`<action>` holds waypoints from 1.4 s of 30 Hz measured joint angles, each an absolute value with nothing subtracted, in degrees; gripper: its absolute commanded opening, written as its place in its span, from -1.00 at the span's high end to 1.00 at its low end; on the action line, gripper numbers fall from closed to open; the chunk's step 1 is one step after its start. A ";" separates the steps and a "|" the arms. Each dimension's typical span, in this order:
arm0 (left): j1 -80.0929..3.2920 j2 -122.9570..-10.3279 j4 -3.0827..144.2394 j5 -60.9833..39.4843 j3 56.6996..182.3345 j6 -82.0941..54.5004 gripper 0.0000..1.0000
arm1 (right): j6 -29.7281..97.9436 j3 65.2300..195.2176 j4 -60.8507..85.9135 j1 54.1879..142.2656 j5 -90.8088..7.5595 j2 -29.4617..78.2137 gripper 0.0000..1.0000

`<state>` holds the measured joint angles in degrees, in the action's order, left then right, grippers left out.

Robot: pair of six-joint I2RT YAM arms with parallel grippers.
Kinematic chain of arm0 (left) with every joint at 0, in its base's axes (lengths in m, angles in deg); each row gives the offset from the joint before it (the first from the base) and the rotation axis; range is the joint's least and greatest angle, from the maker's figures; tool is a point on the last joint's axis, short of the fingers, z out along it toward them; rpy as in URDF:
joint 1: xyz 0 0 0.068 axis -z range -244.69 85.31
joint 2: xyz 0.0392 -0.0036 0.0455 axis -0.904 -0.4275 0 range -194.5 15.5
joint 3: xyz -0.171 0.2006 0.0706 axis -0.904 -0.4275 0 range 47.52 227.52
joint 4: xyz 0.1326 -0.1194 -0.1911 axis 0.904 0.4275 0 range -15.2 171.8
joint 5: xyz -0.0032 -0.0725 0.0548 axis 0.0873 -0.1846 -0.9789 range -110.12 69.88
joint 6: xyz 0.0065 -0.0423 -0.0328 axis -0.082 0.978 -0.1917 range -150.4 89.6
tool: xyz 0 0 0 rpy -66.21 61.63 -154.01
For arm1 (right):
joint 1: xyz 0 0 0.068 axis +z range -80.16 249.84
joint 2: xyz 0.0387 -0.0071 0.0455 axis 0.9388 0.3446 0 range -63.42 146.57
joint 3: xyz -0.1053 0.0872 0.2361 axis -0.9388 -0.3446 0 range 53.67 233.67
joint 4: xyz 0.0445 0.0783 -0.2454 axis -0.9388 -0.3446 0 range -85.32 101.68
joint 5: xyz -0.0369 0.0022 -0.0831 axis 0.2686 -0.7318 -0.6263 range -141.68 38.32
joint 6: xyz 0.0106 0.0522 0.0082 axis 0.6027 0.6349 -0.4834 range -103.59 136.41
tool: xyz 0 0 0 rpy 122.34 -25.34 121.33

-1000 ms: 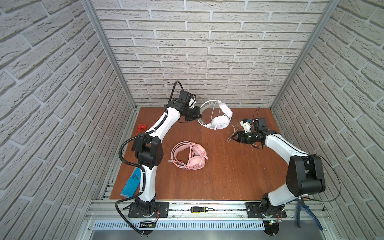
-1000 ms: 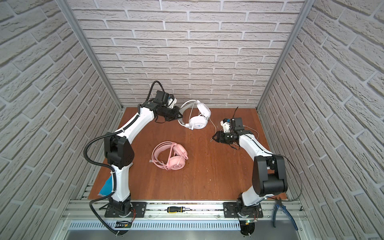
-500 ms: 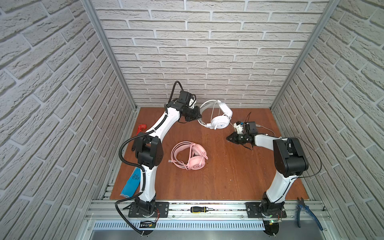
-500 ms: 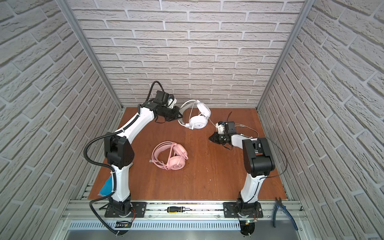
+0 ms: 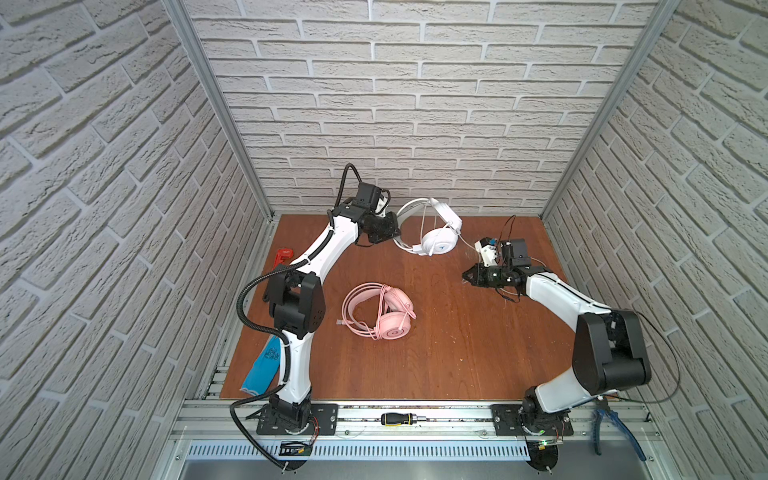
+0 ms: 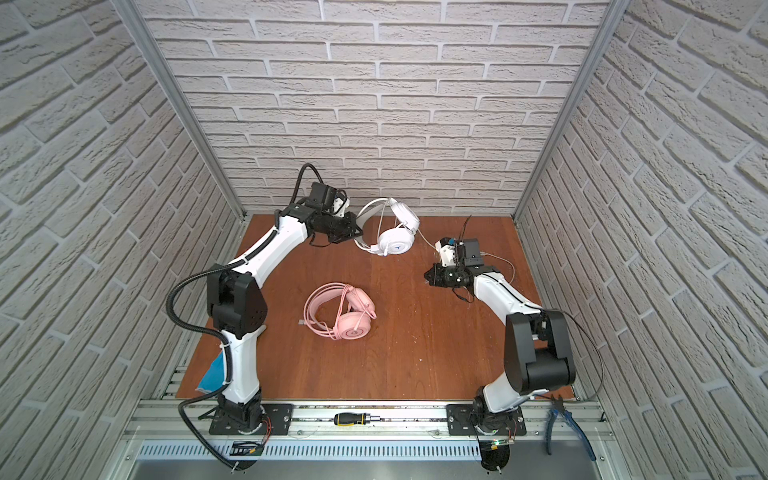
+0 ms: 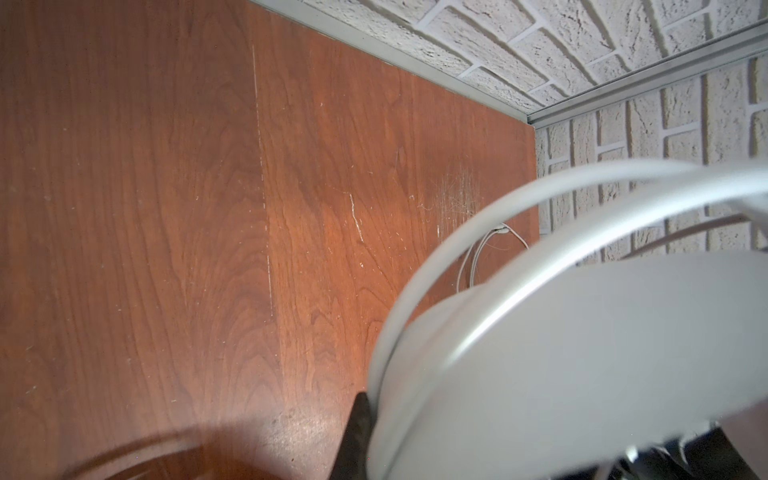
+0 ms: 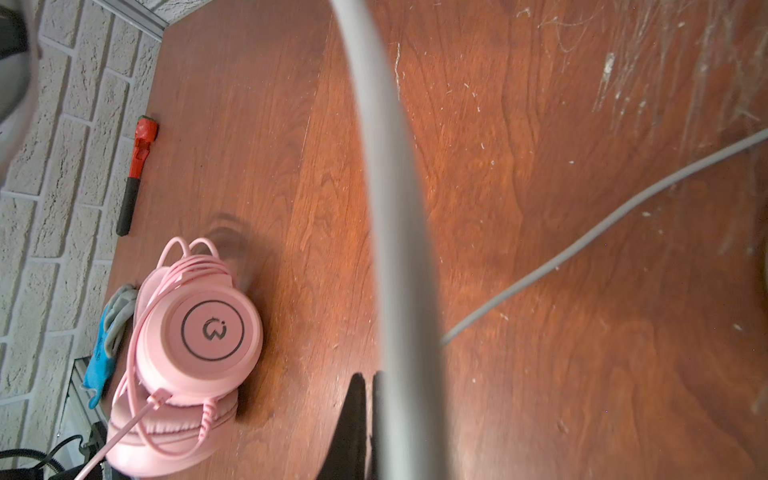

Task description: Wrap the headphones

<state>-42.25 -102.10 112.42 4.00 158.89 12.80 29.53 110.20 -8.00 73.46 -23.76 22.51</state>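
Cable (image 8: 395,208) is what the next move turns on. A thin white strand leaves the lower earcup of the white headset (image 5: 436,245) and runs to the right gripper (image 5: 466,276), whose jaws are pressed together on it (the right wrist view shows the strand coming straight out from between the dark fingers (image 8: 353,415)). That gripper sits to the right of the white headset and a little toward the front, near but not touching it. The held stretch of cable therefore points diagonally away from the earcup toward the right arm. More of the cable lies slack on the table (image 5: 436,365) beyond the right gripper, farther from the white headset.

The left gripper (image 5: 395,235) is on the opposite side of the white headset, clamped on its headband (image 7: 582,353). It seems to hold the set up off the wood near the back wall. I judge the right arm is the one placed to carry the strand around the white headset while the left steadies it.

The pink headset (image 5: 384,309) lies flat in front of the white headset, well apart from both grippers, its own cord already looped around it.
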 measured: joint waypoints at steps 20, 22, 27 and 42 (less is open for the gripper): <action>-43.78 -99.17 110.90 3.04 153.38 15.70 1.00 | 18.87 128.19 -49.53 77.77 -42.92 20.10 0.88; -43.78 -99.17 111.16 2.60 153.38 15.70 1.00 | 18.36 127.54 -48.87 78.77 -42.14 23.10 0.87; -44.09 -99.17 112.01 0.89 153.18 15.73 1.00 | 17.82 126.18 -45.05 82.38 -38.05 29.52 0.80; -45.40 -99.17 112.80 -1.05 152.83 15.77 1.00 | 18.80 123.41 -27.72 83.93 -30.75 40.65 0.67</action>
<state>-45.40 -99.17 112.80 -1.05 152.83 15.77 18.80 123.41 -27.72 83.93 -30.75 40.65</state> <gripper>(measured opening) 0.081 0.161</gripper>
